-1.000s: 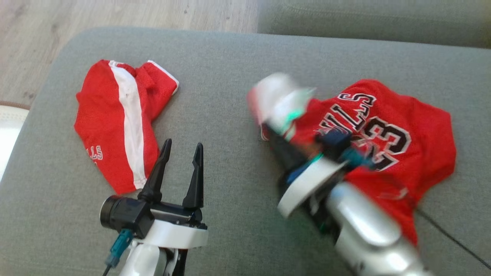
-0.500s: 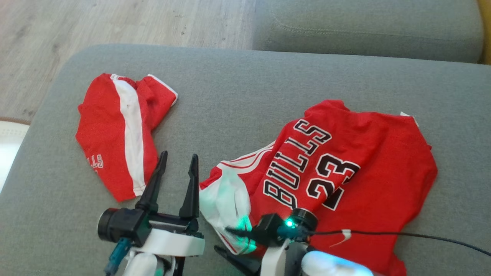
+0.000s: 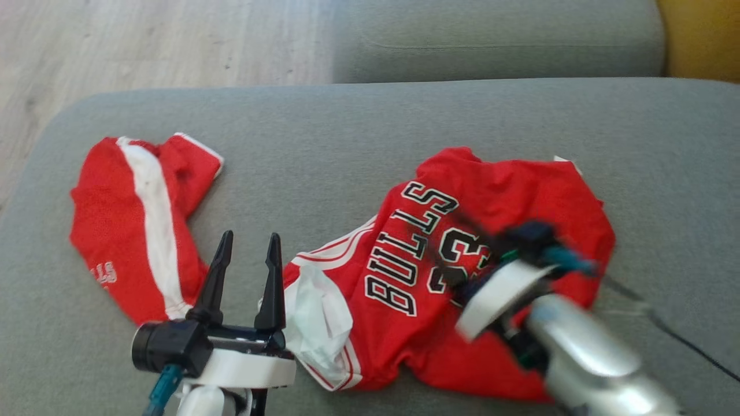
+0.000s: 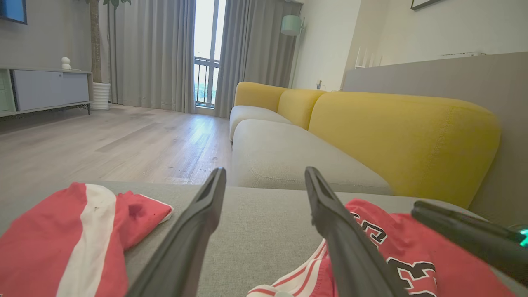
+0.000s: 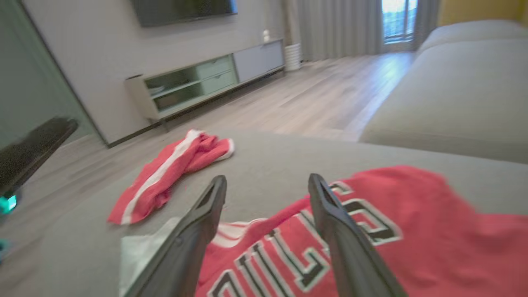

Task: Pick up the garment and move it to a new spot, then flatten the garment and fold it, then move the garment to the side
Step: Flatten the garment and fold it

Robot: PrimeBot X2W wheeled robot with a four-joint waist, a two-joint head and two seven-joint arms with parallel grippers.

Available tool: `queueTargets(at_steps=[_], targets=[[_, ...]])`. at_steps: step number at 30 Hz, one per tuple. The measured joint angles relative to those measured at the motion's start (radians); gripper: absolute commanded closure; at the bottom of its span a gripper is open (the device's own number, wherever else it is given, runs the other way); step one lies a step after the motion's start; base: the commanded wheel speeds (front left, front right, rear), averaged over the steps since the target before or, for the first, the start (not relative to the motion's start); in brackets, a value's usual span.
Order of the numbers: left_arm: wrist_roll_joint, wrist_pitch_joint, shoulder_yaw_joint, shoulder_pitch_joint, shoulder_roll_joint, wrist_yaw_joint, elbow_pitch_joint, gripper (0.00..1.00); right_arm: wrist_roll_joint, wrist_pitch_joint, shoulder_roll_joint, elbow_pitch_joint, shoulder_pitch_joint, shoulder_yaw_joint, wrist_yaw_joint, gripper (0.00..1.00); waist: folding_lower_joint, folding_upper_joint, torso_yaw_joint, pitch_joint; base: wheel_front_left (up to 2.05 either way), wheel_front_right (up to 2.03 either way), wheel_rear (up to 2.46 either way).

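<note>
Garment (image 3: 509, 190), just released onto the sofa (image 3: 358, 133), lies crumpled; right gripper (image 5: 267, 179) and left gripper (image 3: 250, 235) hold fingers wide, so flattening looks next.

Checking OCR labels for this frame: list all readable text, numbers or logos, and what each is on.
"BULLS": black letters outlined in white, on the red jersey.
"23": same style, on the same jersey beside the word, partly smeared by motion blur.
Small white lettering near one edge of the red shorts: too blurred to read.
No other text, brand or sign is legible.
</note>
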Motion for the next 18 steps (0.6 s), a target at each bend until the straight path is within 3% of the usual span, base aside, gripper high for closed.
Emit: queueTargets(at_steps=[4,8,12,18], targets=[[0.0,0.0,-0.001,0.0,0.0,0.0,-0.006,0.0,-0.118,-0.013,-0.002,-0.034,0.096,-0.3,0.0,0.0,0.0,0.0,-0.024,0.002,0.0,0.0,0.0],[0.0,0.0,-0.001,0.0,0.0,0.0,-0.007,0.0,-0.265,-0.013,0.058,-0.131,0.259,-0.573,0.0,0.0,0.0,0.0,-0.037,0.011,0.0,0.0,0.0],[0.0,0.0,0.0,0.0,0.0,-0.005,-0.002,0.0,-0.347,-0.013,0.128,-0.196,0.38,-0.654,0.0,0.0,0.0,0.0,-0.044,0.024,0.0,0.0,0.0],[0.005,0.0,-0.001,-0.002,0.0,-0.016,0.021,0.0,-0.376,-0.013,0.139,-0.25,0.391,-0.676,0.0,0.0,0.0,0.0,-0.048,0.031,0.0,0.0,0.0]])
